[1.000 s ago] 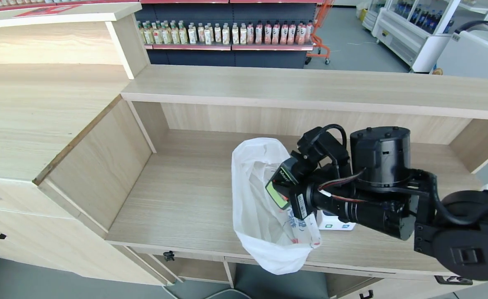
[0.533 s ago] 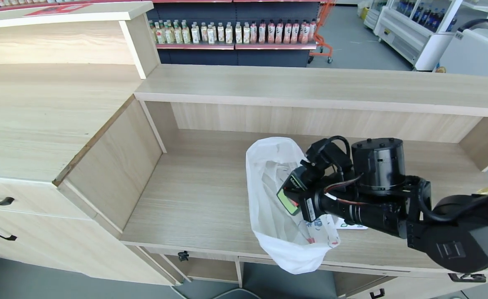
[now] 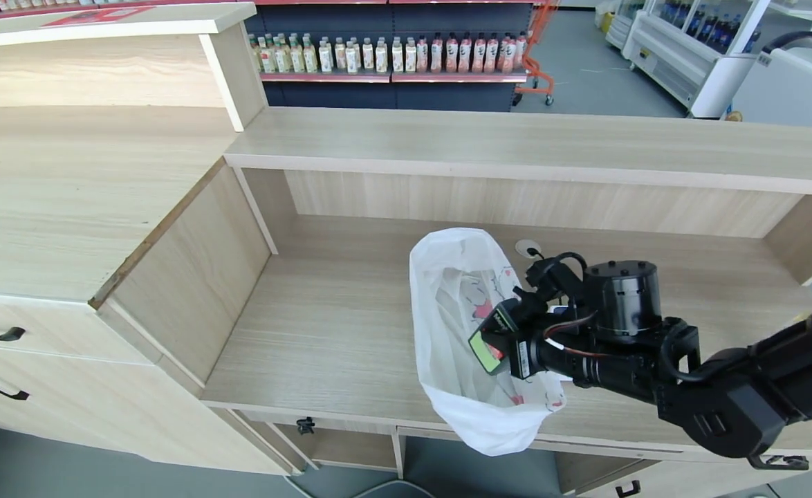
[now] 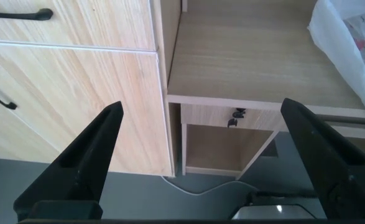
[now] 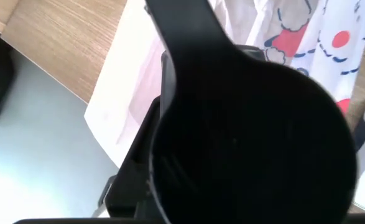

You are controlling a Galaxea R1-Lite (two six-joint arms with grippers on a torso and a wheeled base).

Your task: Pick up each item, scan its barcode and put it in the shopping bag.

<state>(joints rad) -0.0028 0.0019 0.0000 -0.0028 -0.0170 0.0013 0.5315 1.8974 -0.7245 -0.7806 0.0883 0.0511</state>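
Two grippers: right gripper [image 3: 497,337] is clamping a green-faced item [image 3: 482,346] at the shopping bag [image 3: 447,290] mouth, left gripper [image 4: 202,107] is gaping wide.

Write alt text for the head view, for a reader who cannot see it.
The robot's right gripper holds a dark green-labelled item in the mouth of a white shopping bag that sits at the front edge of a wooden counter. Beyond the counter stands a shelf of bottles.
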